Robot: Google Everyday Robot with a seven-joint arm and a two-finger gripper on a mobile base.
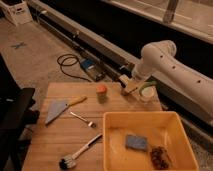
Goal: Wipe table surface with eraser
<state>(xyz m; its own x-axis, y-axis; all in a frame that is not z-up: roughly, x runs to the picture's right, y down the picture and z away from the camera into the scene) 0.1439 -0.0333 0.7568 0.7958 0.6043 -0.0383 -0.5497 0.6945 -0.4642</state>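
the table surface (46, 142) fills the left. at its far edge sits the eraser (124, 81), likely light and stiff-backed, best pinched across its long sides. the gripper (132, 89) hangs above the table; whether it grasps the eraser cannot be told.

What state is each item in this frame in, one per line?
table surface: tools lying on it
gripper: above its far edge
eraser: at the far edge; hold unclear
yellow tub: upright, holds blue sponge
brush: lying flat
jar: upright, orange lid on
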